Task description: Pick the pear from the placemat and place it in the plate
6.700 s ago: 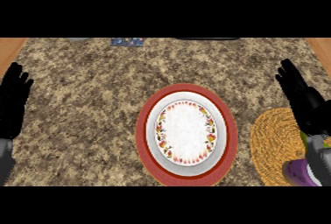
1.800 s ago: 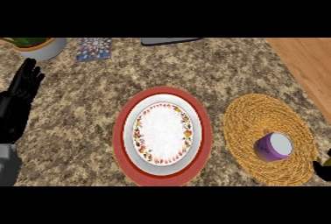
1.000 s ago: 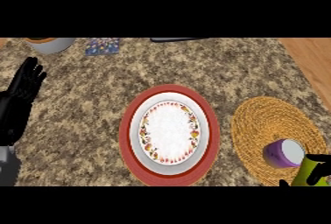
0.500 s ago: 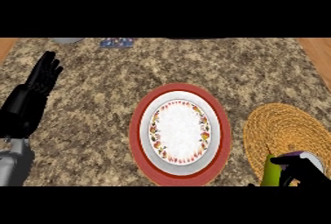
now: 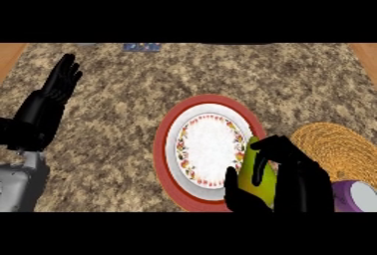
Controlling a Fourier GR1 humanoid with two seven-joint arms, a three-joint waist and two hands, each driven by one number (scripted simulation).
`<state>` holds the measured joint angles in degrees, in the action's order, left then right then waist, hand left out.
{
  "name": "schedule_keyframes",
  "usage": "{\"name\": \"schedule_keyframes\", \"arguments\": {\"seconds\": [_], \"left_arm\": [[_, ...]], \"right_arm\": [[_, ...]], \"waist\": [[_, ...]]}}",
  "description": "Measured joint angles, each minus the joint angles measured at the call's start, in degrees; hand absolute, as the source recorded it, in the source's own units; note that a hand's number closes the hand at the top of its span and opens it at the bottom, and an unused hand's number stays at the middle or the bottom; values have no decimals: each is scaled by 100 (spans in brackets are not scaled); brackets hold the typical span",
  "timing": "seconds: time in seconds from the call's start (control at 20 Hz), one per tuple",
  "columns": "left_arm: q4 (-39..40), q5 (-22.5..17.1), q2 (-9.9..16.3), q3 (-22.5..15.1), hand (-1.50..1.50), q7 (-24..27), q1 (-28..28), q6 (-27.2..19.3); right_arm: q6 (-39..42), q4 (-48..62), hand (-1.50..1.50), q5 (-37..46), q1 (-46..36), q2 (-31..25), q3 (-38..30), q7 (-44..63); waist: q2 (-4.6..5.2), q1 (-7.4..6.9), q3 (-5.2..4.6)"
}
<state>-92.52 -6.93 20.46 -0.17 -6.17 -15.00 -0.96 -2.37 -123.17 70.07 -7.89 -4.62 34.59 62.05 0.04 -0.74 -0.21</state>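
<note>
At the lower right of the head view, your right hand (image 5: 283, 182) has its fingers and thumb curled round a yellow-green pear (image 5: 259, 169), grasping it upright. You hold the pear over the right rim of the plate (image 5: 210, 149), which is white with a red border and a ring of small coloured marks. Just to the right lies a round woven placemat (image 5: 340, 147), with a purple cup (image 5: 352, 195) on its lower part. Your left hand (image 5: 46, 109) rests at the left edge, fingers straight and released, holding nothing. All of this sits on a speckled stone counter (image 5: 132, 84).
</note>
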Motion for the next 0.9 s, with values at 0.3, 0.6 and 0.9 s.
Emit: {"name": "schedule_keyframes", "arguments": {"seconds": [0.3, 0.6, 0.9], "left_arm": [[108, -58, 9, 100, 0, 54, -45, 154], [34, 33, -82, 70, 0, 25, -19, 130], [70, 93, -115, 76, 0, 84, -62, 154]], "right_arm": [[-113, 1559, 150, -63, -1131, 324, -206, 162], [-498, 3139, 150, -512, -1886, 402, -432, 93], [-1533, 4255, -150, -1169, -2175, 419, -728, -171]], "waist": [[12, -22, 12], [25, -61, 18], [39, -91, 23]]}}
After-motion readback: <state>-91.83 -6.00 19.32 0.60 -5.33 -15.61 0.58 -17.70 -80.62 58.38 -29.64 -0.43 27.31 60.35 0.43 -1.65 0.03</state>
